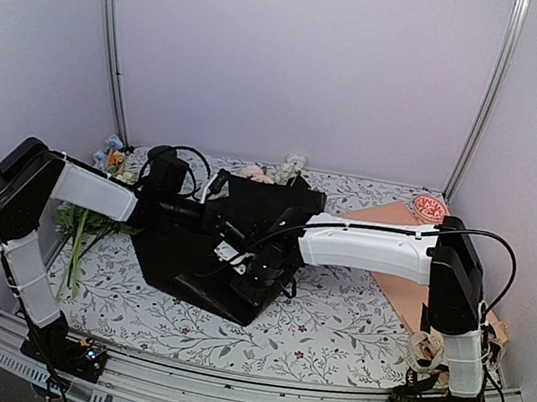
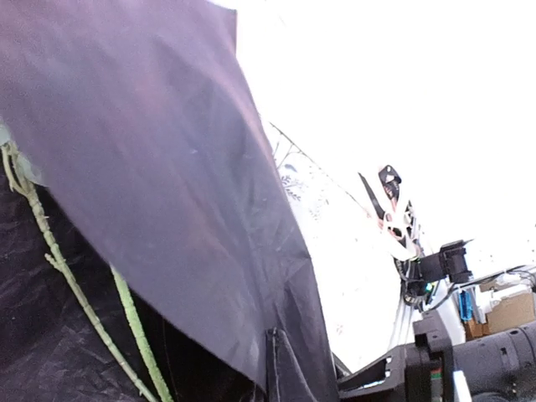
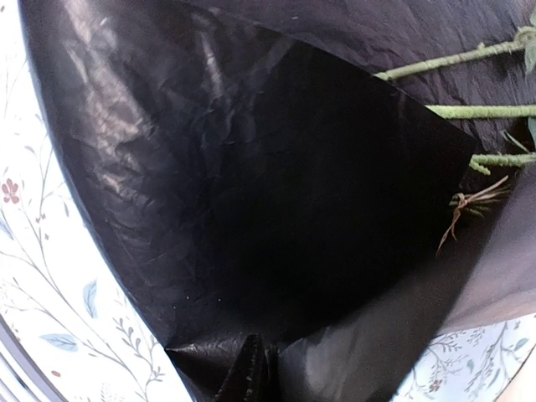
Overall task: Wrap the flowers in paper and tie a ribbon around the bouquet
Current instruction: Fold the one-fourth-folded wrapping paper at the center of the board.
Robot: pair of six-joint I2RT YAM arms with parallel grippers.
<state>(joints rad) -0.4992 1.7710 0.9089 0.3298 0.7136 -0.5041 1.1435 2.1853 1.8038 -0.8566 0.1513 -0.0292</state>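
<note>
Flowers (image 1: 258,173) lie mostly hidden inside folded paper (image 1: 178,263).

Black paper (image 2: 167,167) held up as a broad flap just above the left gripper (image 2: 272,368), its lower corner pinched between the closed fingertips, two green flower stems (image 2: 127,310) laid on crinkled paper left of the hand, right arm (image 2: 486,360) seen at its right.

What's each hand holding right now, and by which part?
Left hand pinches the paper at the edge of a lifted flap. Right hand is at a flap edge too; whether it grips cannot be told.
</note>
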